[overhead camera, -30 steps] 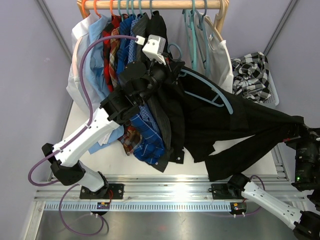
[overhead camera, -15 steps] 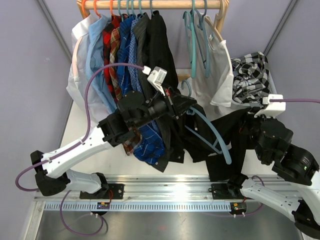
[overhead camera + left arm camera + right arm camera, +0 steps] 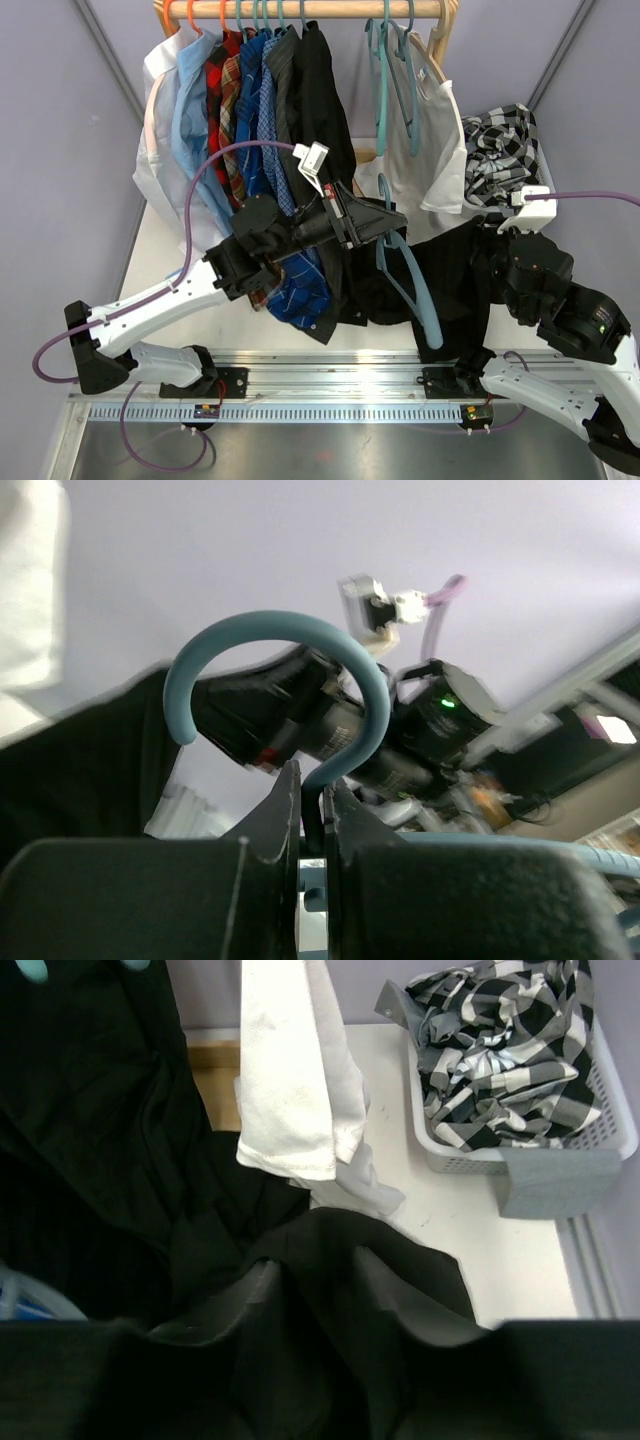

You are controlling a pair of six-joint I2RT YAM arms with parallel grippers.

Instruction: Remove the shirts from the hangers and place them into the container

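My left gripper [image 3: 385,222] [image 3: 312,780] is shut on the neck of a teal hanger [image 3: 410,285] [image 3: 290,630], which hangs bare below it, tilted toward the table front. The black shirt [image 3: 455,270] [image 3: 100,1110] hangs slack between the arms. My right gripper [image 3: 313,1255] sits high over the table with its fingers apart and black cloth lying between them. The container [image 3: 547,190] [image 3: 520,1155], a white lattice basket at the far right, holds a black-and-white check shirt [image 3: 500,145] [image 3: 500,1050].
A wooden rail [image 3: 330,9] at the back carries a row of shirts [image 3: 250,100] on the left, empty teal hangers [image 3: 385,80] and a white shirt [image 3: 420,170] [image 3: 290,1060] on the right. The hanging shirts hang behind the left arm.
The left gripper brought the teal hanger forward and down, free of the black shirt. The right arm swung in from the far right, the stretched shirt slumped, and its jaws parted.
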